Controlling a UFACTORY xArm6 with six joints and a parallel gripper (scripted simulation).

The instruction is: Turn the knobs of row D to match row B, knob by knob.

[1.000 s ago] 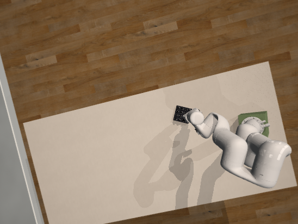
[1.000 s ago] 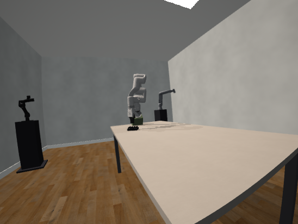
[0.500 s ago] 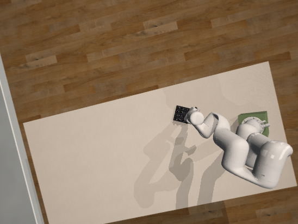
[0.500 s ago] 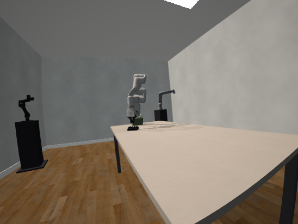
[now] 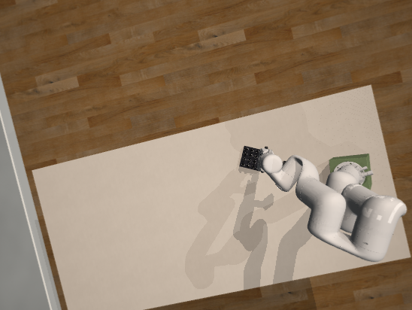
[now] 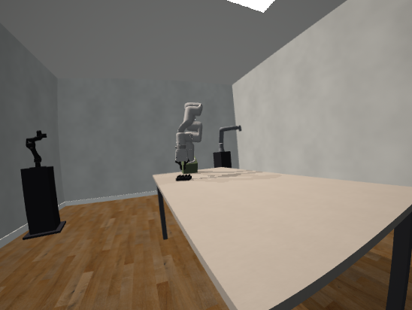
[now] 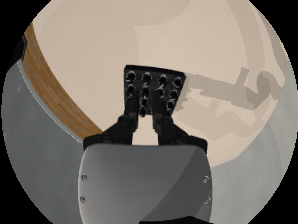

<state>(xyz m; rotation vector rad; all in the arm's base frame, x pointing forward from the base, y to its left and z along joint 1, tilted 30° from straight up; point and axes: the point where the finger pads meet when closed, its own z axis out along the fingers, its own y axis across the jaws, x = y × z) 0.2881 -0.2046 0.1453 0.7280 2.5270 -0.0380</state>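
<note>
Seems to keep the gripper (image 5: 263,159) (image 6: 183,166) (image 7: 145,98) above the near part of the knob box (image 5: 251,158) (image 6: 183,177) (image 7: 154,72) in order to line up with one knob, probably for turning. Holds nothing in the gripper, with both fingers parted by a narrow gap, likely set so to fit around a knob without brushing neighbours. Rests flat on the tabletop (image 5: 131,207) (image 6: 282,211) (image 7: 90,65), below the gripper and reaching out beyond the fingertips, apparently for steady turning. Count: one box, one gripper, two fingers, four knobs (image 7: 146,77) in the row farthest from the gripper; cannot count all nearer ones, partly hidden behind the fingers.
</note>
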